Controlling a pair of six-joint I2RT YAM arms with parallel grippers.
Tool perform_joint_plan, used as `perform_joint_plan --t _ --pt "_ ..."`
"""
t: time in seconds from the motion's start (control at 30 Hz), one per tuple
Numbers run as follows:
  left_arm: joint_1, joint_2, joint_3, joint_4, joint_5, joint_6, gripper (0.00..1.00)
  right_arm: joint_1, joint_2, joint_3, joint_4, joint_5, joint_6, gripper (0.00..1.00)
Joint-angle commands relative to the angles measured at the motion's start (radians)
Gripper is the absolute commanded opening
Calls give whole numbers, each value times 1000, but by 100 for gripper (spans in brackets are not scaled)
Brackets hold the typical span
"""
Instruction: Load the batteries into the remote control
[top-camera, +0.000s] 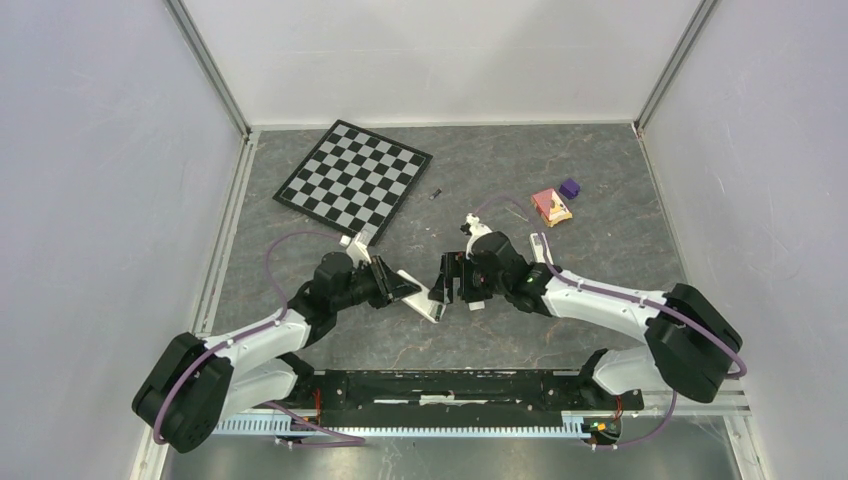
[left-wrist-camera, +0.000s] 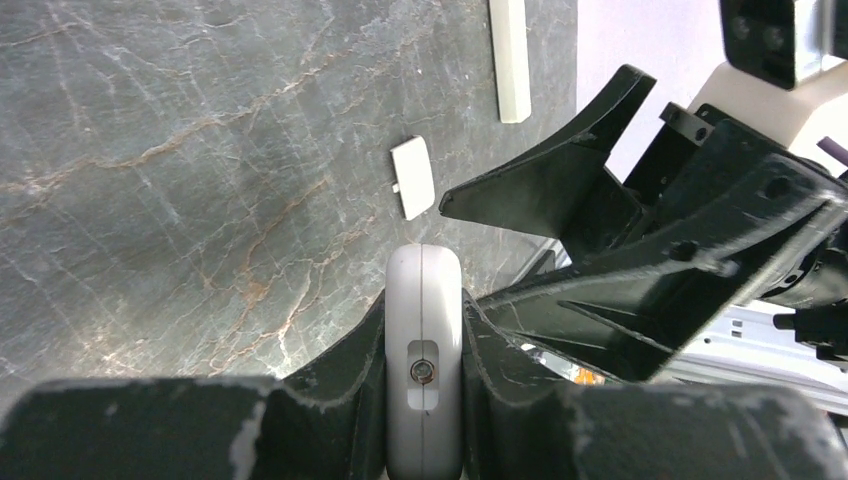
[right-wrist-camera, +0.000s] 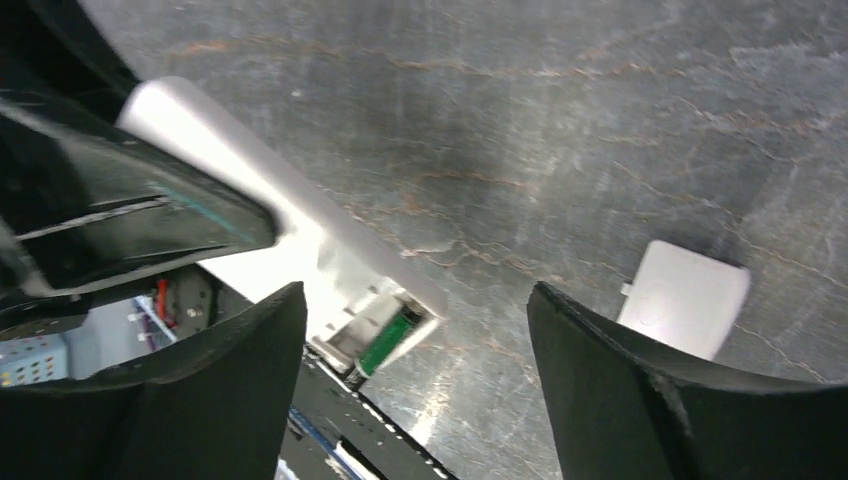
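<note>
My left gripper is shut on the white remote control, holding it by its long sides above the table. In the left wrist view the remote shows end-on between the fingers. A green battery lies in the remote's open compartment at its free end. My right gripper hovers just right of that end. It stands open with nothing between its fingers. The white compartment cover lies flat on the table, also in the left wrist view. One small dark battery lies farther back.
A checkerboard lies at the back left. A pink and orange block and a purple cube sit at the back right. A thin pale stick lies on the grey table. White walls enclose three sides.
</note>
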Motion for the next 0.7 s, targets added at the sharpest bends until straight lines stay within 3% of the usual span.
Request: perform_joint_plan --t 0.0,0.03,0.33,0.5,0.67 --pt "10 7 58 3 56 41 2 -2 -64 -7 113 -76 -45 90" --pt "13 10 62 -1 76 43 2 -2 -70 -3 117 -100 -89 97" --pt "32 42 162 -116 323 158 2 -8 -124 -19 20 -311 -572 98" --pt "32 75 208 -117 388 173 2 -11 -78 6 -35 -421 -639 98" --pt "33 108 223 -120 400 185 2 -11 -88 -11 39 -518 -603 98"
